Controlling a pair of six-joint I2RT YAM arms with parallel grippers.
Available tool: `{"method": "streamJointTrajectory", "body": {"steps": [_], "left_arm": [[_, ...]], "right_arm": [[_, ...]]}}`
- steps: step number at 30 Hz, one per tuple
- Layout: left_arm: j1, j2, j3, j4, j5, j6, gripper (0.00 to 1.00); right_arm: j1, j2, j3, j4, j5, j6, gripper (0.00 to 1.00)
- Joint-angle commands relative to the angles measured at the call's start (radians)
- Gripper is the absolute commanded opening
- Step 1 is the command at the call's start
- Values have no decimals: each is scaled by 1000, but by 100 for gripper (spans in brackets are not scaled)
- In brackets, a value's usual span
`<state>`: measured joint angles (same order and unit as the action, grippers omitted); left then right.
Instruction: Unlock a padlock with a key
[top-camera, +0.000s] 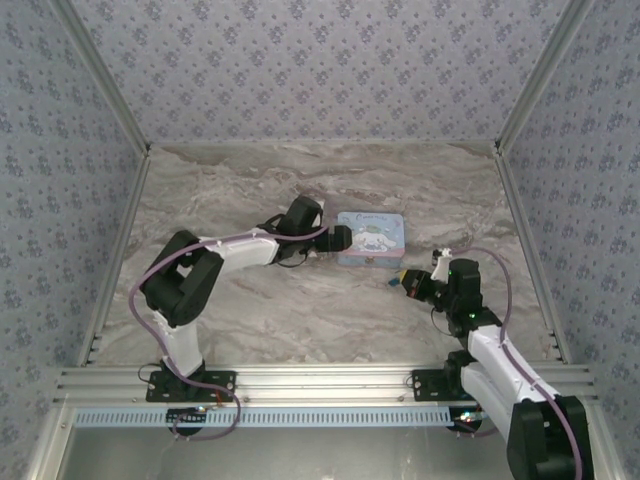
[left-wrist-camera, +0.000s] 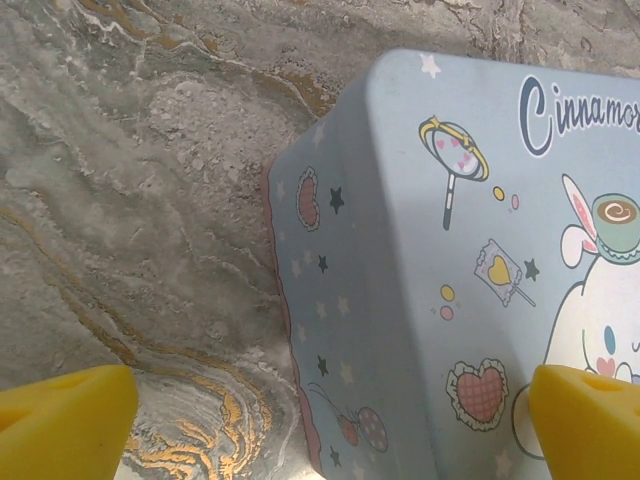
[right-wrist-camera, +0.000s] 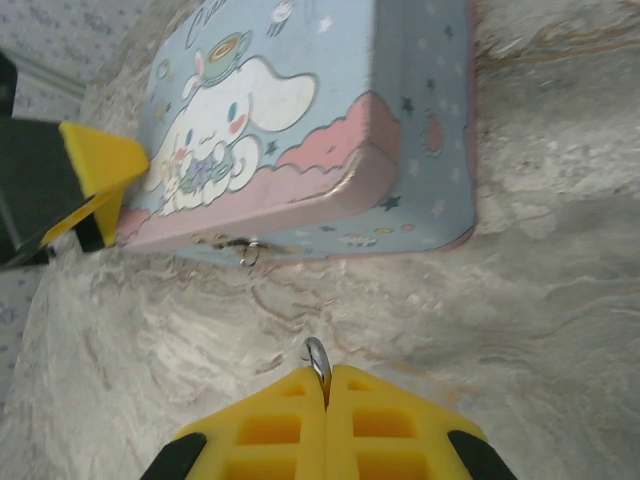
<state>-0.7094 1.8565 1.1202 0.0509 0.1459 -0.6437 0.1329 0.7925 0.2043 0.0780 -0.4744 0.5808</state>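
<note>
Right gripper (right-wrist-camera: 325, 378) first: pads pressed flat together, and a thin silver loop pokes out between them. I take that for the shackle of the padlock (right-wrist-camera: 317, 355). The overhead view gives me what the wrist camera hides, a teal-blue speck, the padlock (top-camera: 385, 282), right at the tip of the right gripper (top-camera: 405, 280). That is just off the tin's front right corner, on the right half of the worktop (top-camera: 250, 310).

Left gripper (left-wrist-camera: 330, 420) now: jaws spread as wide as they go, gripping nothing, one yellow pad on either side of the tin's (left-wrist-camera: 400, 250) left end. From above, the left gripper (top-camera: 338, 238) is right at the tin's left side.

Count: one padlock, one tin (top-camera: 371, 240), near the worktop's middle. The key I cannot make out.

The right wrist view shows the tin's (right-wrist-camera: 300, 120) front wall, with a small metal latch ring (right-wrist-camera: 248, 252) on it. Lid shut, so I cannot tell its contents.
</note>
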Motion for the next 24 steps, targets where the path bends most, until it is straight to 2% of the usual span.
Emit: {"method": "streamJointTrajectory", "body": {"steps": [1,9,15,20,24], "left_arm": [[15,-53,46,-57,18,14,99],[25,-234,-54,-23,7,12,99],[25,-413,-245,13,4,5,99],[25,-584,-415,14,-58,-27,99],[25,-707,-509,-25,-115,-42,99]], "right_arm": [[51,-12,78,-142,-56,-81,0],[264,26,225,-297,2,-160,0],[386,125,332,-436,0,-221,0],[470,240,370,-452,-8,-233,0],[490,366,378,-406,-5,-217,0]]}}
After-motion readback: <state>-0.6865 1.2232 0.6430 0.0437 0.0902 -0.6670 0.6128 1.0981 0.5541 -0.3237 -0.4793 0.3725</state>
